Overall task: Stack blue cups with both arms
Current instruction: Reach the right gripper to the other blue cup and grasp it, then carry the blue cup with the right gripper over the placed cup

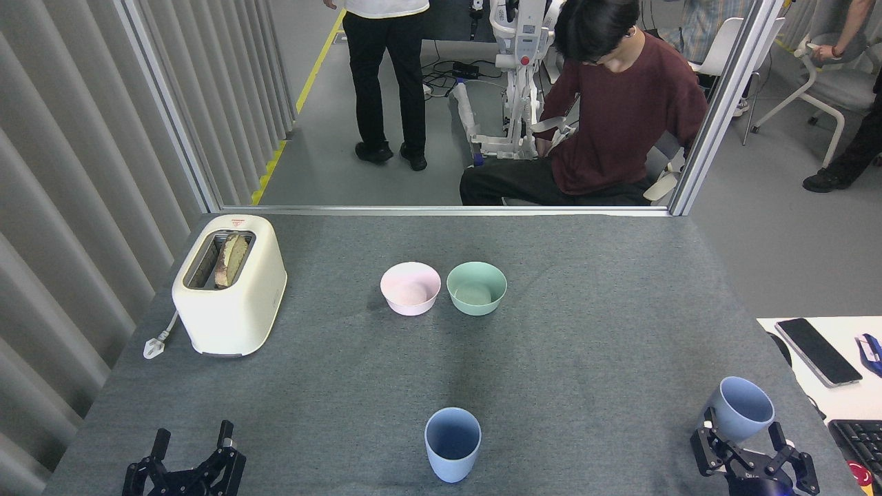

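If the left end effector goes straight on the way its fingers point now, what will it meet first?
Probably the toaster: the left end effector points up the table toward it, with bare cloth between. Depth is unclear, so it may pass just beside.

Grey felt-covered table (pixel 586 331): cream two-slot toaster (pixel 229 284) holding bread, far left; pink bowl (pixel 411 288) beside mint-green bowl (pixel 476 288), centre; upright pale blue plastic tumbler (pixel 453 444), front; second tumbler (pixel 741 409), upright, within right black claw gripper (pixel 747 451); left black claw gripper (pixel 186 460), fingers spread.

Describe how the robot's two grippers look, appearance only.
Both are black claws of several jointed, angular fingers. The left gripper shows a small pale spot on one finger. The right gripper has a bluish part at its base. No cables show; the arms are out of frame.
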### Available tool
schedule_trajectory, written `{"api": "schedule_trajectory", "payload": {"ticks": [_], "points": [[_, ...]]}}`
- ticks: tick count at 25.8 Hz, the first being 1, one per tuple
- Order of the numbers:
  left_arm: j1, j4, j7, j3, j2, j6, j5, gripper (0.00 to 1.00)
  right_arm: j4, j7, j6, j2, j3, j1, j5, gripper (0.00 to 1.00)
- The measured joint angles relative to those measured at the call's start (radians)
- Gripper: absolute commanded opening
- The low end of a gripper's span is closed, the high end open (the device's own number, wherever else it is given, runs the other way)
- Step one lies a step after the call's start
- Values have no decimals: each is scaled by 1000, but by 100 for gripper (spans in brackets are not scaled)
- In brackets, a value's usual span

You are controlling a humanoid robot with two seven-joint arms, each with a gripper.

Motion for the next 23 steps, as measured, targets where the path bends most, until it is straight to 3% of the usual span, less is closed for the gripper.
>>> {"api": "schedule_trajectory", "payload": {"ticks": [3, 4, 5, 7, 11, 13, 20, 23], "points": [[0, 0, 0, 0, -1, 1, 0, 100, 50, -3, 0, -4, 2, -43, 21, 97], [1, 0, 0, 0, -1, 1, 0, 100, 61, -5, 0, -4, 3, -52, 29, 91], [2, 0, 0, 0, -1, 1, 0, 100, 69, -7, 0, -3, 6, -59, 36, 83], [3, 1, 0, -1, -1, 1, 0, 100, 78, -10, 0, -1, 17, -67, 44, 54], [4, 2, 4, -1, -1, 2, 0, 100, 52, -15, -16, 7, 39, -65, 45, 53], [4, 2, 4, -2, -2, 2, 0, 100, -30, -17, -54, 15, 55, -34, 43, 53], [9, 2, 6, -5, -4, 2, -2, 100, -546, 30, -235, 96, 211, 199, 43, 54], [18, -2, 6, -6, -12, 2, -4, 100, -648, 56, -263, 123, 336, 238, 65, 53]]}}
